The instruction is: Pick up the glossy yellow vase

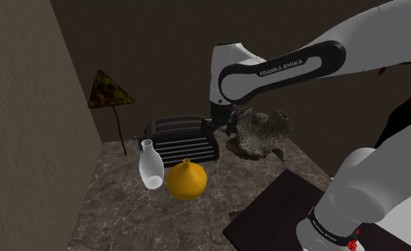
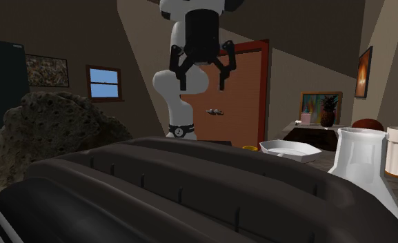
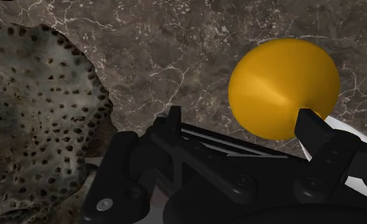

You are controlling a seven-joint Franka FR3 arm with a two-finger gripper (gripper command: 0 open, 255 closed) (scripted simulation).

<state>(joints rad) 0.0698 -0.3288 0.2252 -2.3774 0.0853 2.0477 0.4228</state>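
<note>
In the shoulder view, a glossy yellow-orange vase with a round belly and short narrow neck (image 1: pixel 186 180) stood on a dark marbled stone counter (image 1: pixel 125 214). A clear glass flask (image 1: pixel 149 166) stood just beside it on that view's left. A black slotted toaster (image 1: pixel 182 139) sat just behind both, and a pitted grey rock (image 1: pixel 261 133) lay further to the right. The white arm (image 1: pixel 282 71) stretched above the toaster and rock. In the second exterior view, the black gripper (image 2: pixel 201 84) hung high over the toaster (image 2: pixel 190 193), its fingers spread wide and holding nothing. In the wrist view, the vase (image 3: pixel 283 86) lay off toward one fingertip (image 3: pixel 309 119) rather than centred between the two, with the rock (image 3: pixel 42 121) on the other side. Judging from this, a straight descent could land that finger on the vase's rounded shoulder and tip it. The smooth curved belly might also slip from the pads, and a wide approach could knock the flask or strike the toaster.
</note>
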